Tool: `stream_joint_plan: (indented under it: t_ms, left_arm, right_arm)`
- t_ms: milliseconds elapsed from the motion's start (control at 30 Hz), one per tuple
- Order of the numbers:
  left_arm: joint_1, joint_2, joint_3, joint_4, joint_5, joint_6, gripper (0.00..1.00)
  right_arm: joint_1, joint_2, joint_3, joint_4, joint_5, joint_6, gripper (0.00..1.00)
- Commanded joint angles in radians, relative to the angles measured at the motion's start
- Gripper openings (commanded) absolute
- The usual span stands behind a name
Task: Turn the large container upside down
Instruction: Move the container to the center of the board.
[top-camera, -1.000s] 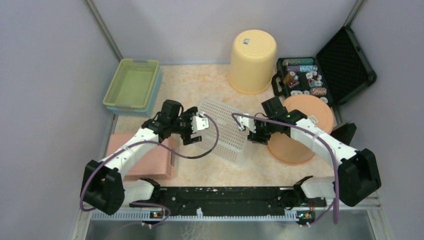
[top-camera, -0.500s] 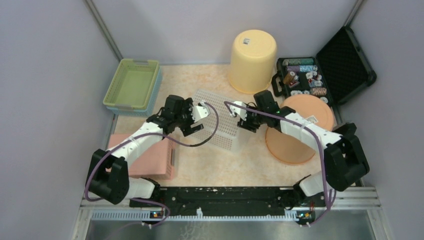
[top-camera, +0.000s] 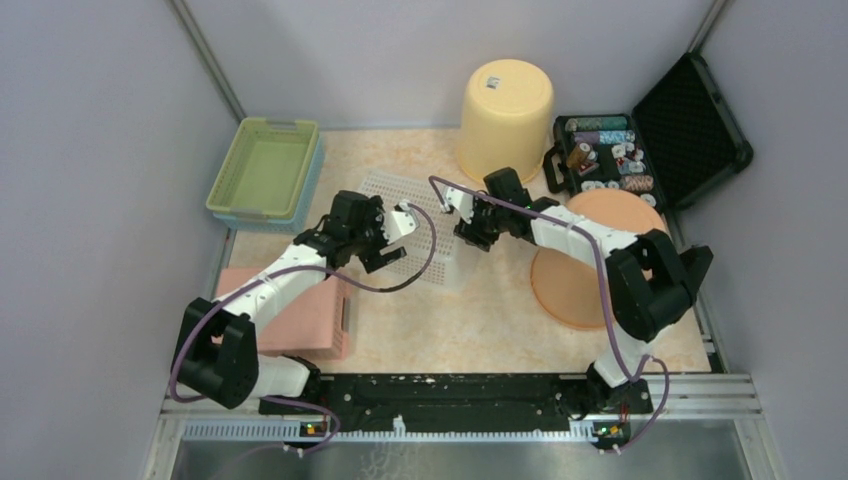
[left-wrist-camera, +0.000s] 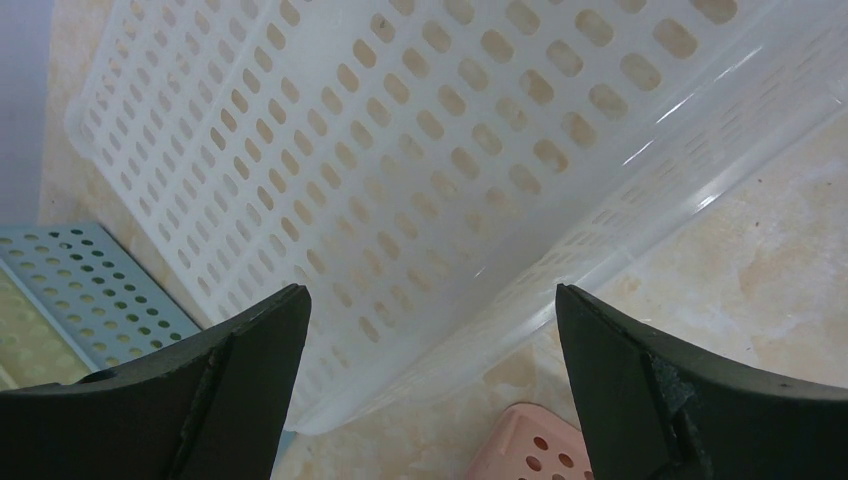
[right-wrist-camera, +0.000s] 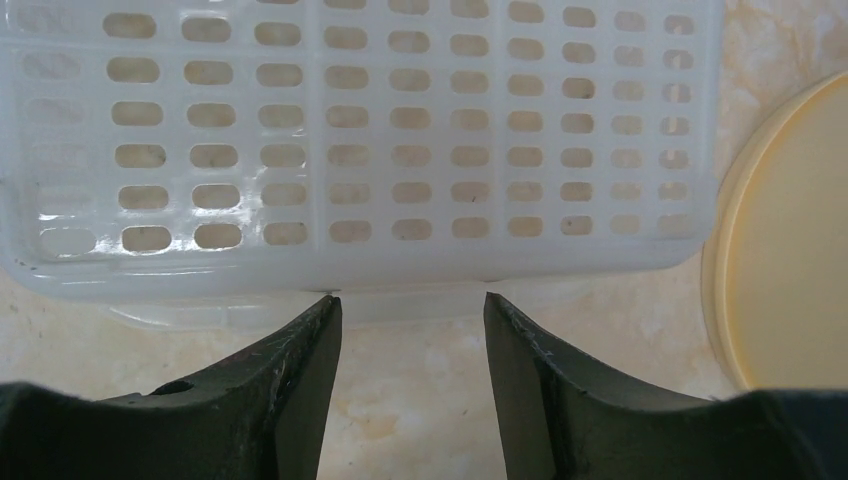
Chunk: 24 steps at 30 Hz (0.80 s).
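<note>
- Task object: a white perforated plastic basket (top-camera: 392, 198), rectangular and thin-walled, lies on the beige marbled counter (top-camera: 480, 330) between the two sets of jaws. Its slotted base faces upward and toward the left jaws. It reads as bottom-up or nearly so; whether its rim sits flat all round cannot be told.
- Key relation: the basket's long axis runs across the line joining the two sets of jaws, so each set faces one long side.
- Left jaws, on the left arm (top-camera: 290, 275): spread fully wide and grasping nothing. The slotted base fills the space ahead of the tips. One long wall slants down to the counter beyond the right-hand finger in that wrist view.
- Right jaws, on the right arm (top-camera: 580, 235): partly spread, with nothing clamped. Bare counter shows between the fingers. The basket's lower lip lies directly ahead, level with the tips; whether it touches them cannot be told.
- Judgement: the right arm is the nearer, its tips at the lip. Any remaining tilt would probably be settled by a push from that side, with the left jaws free to steady the base.
- Materials: the basket is smooth, faintly glossy and translucent, with regular rows of oblong slots. It is likely light and apt to slide on the polished counter.
- Surroundings: a yellow round plastic bucket stands just beyond the outer finger of the right jaws. It is inverted and stands close beside the right jaws.
</note>
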Motion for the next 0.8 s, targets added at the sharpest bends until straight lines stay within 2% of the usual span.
stream_joint_plan:
  t_ms: [0,400,600,767]
  left_arm:
    - [-0.002,0.008,0.015,0.048,-0.083,-0.034,0.99]
    - [-0.001,0.084,0.031,0.099,-0.208,-0.069,0.97]
    - [0.004,0.159,0.056,0.166,-0.307,-0.081,0.96]
    - [0.019,0.248,0.109,0.189,-0.337,-0.100,0.95]
  right_arm:
    - [0.017,0.049,0.093,0.084,-0.014,0.072,0.55]
    - [0.020,0.223,0.275,0.078,0.021,0.157,0.55]
    - [0.019,0.290,0.360,0.078,0.081,0.171,0.55]
    - [0.020,0.321,0.416,0.075,0.116,0.174,0.56]
